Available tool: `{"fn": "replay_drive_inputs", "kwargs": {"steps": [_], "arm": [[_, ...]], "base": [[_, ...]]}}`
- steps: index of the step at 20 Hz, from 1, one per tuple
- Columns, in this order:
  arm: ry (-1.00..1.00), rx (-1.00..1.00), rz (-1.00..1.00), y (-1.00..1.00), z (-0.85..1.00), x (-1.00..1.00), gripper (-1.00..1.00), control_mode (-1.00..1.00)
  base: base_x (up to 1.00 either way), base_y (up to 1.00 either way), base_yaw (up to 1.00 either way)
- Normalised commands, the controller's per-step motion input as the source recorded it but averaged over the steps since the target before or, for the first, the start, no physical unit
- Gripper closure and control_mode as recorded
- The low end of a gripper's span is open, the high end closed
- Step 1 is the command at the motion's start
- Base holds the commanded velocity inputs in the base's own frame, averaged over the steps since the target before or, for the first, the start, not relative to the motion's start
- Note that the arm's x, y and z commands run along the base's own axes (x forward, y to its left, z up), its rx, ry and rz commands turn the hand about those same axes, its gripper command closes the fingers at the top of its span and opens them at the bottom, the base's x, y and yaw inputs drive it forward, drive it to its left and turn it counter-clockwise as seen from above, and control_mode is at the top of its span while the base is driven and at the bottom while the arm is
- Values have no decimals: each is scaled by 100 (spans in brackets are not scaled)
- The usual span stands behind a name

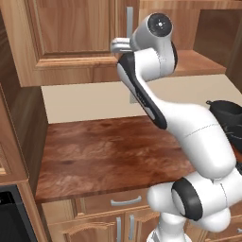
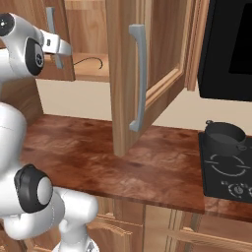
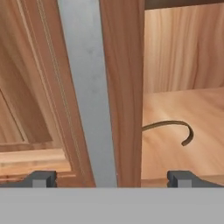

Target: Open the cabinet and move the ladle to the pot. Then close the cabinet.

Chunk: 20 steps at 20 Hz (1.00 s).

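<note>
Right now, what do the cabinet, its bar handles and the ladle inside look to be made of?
The cabinet looks like medium-brown wood with a smooth satin finish: grain streaks run along its doors and shelf. Its bar handle looks like brushed grey metal, plain and matte. The ladle appears dark bronze-toned metal, thin and curved, though its partly hidden shape leaves that open.

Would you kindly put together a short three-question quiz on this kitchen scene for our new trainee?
1. True or false: the right door of the cabinet stands swung open.
2. Where does the ladle lie? A) in the pot B) on the cabinet shelf C) on the counter
3. Fill in: the gripper has its jaws ____, on either side of the left door's grey bar handle.

Key
1. True.
2. B; its thin curved handle shows on the shelf behind the left door's edge.
3. Open; the two fingertips stand far apart, holding nothing.
</note>
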Motion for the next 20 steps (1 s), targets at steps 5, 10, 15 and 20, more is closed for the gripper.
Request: {"fn": "replay_drive_inputs", "kwargs": {"steps": [5, 10, 15, 20], "arm": [[0, 0, 0, 0, 0, 35, -100, -100], [0, 0, 0, 0, -2, 30, -100, -100], [0, 0, 0, 0, -7, 26, -100, -100], [0, 0, 0, 2, -9, 25, 100, -100]], "base": [[0, 0, 0], [0, 0, 0], [0, 0, 0], [0, 0, 0]]}}
